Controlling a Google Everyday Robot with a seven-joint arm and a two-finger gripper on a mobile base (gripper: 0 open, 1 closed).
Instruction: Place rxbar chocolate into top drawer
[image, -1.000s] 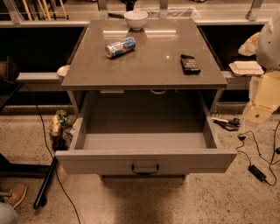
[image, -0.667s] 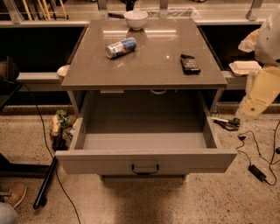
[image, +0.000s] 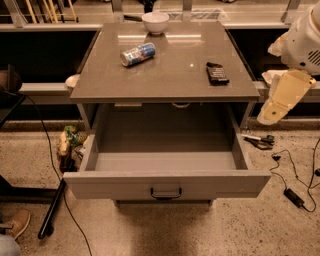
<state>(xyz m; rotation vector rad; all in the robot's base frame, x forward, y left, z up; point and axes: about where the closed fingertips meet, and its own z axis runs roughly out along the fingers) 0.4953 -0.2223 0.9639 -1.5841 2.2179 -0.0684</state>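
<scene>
In front of me the top drawer (image: 110, 184) is standing open and empty. At the right edge the gripper (image: 283, 97) is drifting slightly toward the table; it is spread wide open. Farther back, the chocolate bar (image: 217, 73) is lying on the tabletop (image: 170, 80), so the reach is only beginning, I think.

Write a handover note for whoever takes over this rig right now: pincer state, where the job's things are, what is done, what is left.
The pincer hangs off the right side of the table, above tabletop level, away from the bar and carrying nothing visible.
The rxbar chocolate lies flat on the tabletop, right side, near the front edge.
The top drawer is pulled open, with nothing seen inside.
Done: drawer open.
Left: grasp the bar and put it in the drawer. Leave the can and bowl alone.
</scene>
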